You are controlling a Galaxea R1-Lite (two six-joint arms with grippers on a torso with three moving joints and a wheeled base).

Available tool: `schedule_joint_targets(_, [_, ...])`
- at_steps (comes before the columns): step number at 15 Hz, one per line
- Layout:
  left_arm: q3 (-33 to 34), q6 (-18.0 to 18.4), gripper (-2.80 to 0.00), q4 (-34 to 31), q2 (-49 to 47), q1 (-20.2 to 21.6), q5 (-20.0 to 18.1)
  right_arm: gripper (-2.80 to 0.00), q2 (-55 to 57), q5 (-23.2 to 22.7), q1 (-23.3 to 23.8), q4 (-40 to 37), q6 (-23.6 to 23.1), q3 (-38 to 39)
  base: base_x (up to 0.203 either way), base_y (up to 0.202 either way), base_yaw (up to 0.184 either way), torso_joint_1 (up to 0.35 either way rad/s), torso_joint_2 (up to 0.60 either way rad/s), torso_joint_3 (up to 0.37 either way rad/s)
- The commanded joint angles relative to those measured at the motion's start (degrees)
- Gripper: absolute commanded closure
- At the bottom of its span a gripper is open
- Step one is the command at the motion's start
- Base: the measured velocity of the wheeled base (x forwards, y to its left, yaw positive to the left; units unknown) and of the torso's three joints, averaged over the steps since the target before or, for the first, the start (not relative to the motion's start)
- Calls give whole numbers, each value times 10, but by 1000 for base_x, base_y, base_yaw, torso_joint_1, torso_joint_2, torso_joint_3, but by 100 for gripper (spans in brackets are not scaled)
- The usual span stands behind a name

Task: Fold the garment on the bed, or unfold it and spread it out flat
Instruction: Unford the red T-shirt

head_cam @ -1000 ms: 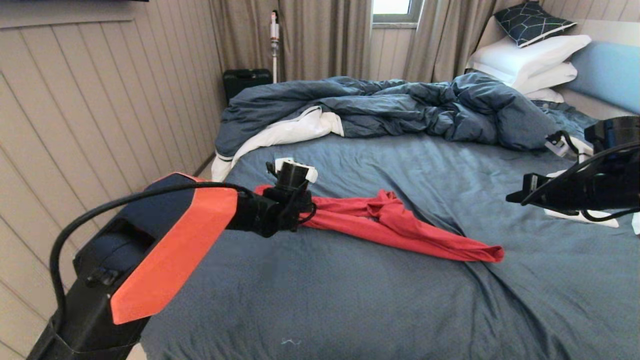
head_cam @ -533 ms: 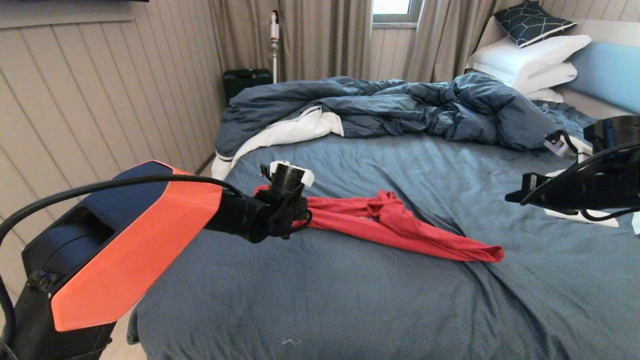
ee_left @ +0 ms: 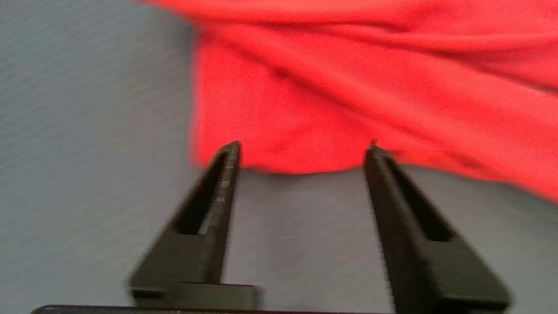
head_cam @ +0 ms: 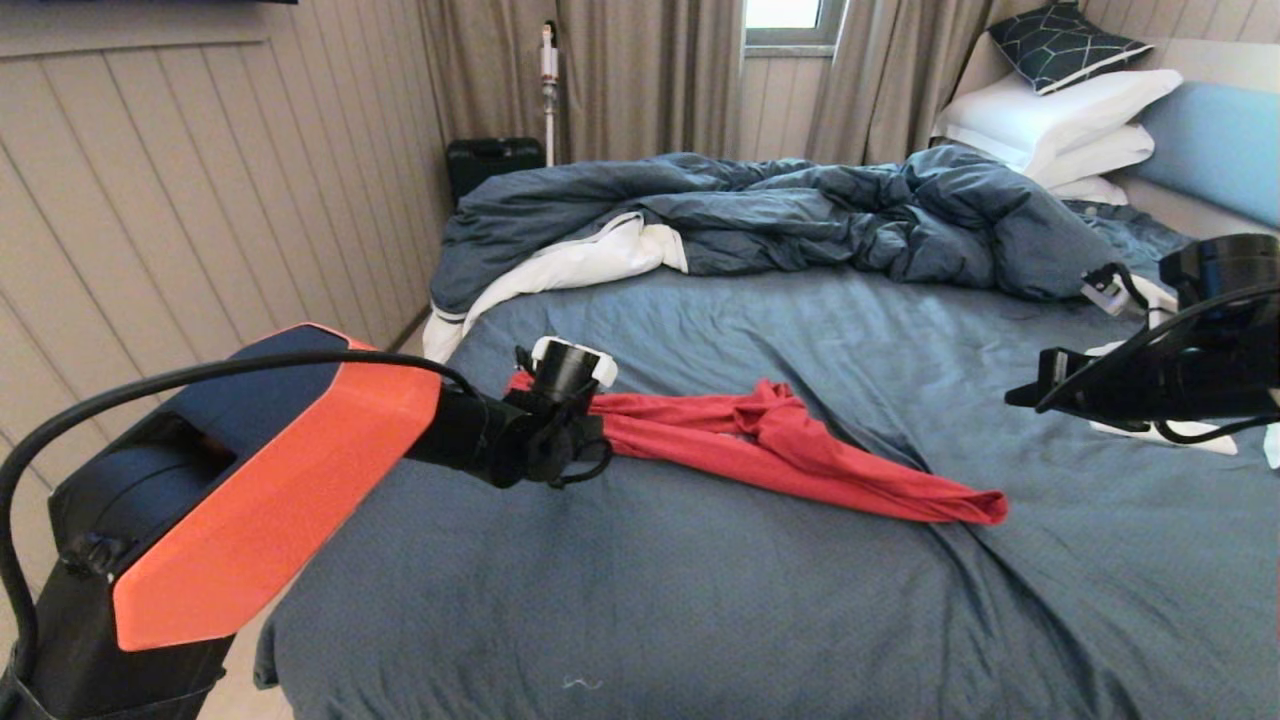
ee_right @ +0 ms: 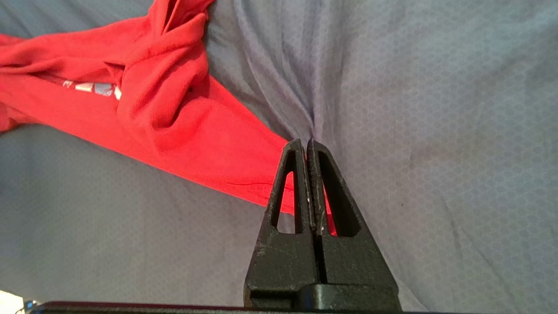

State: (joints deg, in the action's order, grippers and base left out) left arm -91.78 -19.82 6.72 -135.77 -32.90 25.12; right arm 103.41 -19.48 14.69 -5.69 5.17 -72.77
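The garment (head_cam: 800,455), a red T-shirt, lies bunched in a long twisted strip across the middle of the bed (head_cam: 700,610). A bit of its white and light-blue print (ee_right: 89,88) peeks from a fold. My left gripper (ee_left: 303,148) is open at the strip's left end, low over the sheet. Its fingertips (ee_left: 231,152) reach the cloth's edge, and only bare sheet lies between the fingers. My right gripper (ee_right: 305,141) is shut and empty. It hovers above the sheet at the right (head_cam: 1030,392), short of the strip's right end.
A crumpled dark blue duvet (head_cam: 800,215) with white lining fills the far side of the bed. White pillows (head_cam: 1060,125) and a light-blue headboard (head_cam: 1215,135) are at the far right. A panelled wall (head_cam: 200,200) runs close along the left.
My left gripper has opened and let go of the garment's left end, and the arm has drawn back a little to the left. The right arm has barely moved.
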Motion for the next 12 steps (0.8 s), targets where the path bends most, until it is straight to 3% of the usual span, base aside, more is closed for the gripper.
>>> schedule_joint_targets(1, [-4,-1,-280,-37,6,14,-2,0,1,-1,-1,0,0,0,0,0,0,0,0,0])
schedule_joint_targets(11, [-101,-24,-280,-46,-93,46,-4,0,-8,-1,-9,0,1,3,0,0,0,0,0,0])
schedule_joint_targets(12, [-101,-25,0,-45,-100,46,-4,0,-8,-1,-9,0,1,3,0,0,0,0,0,0])
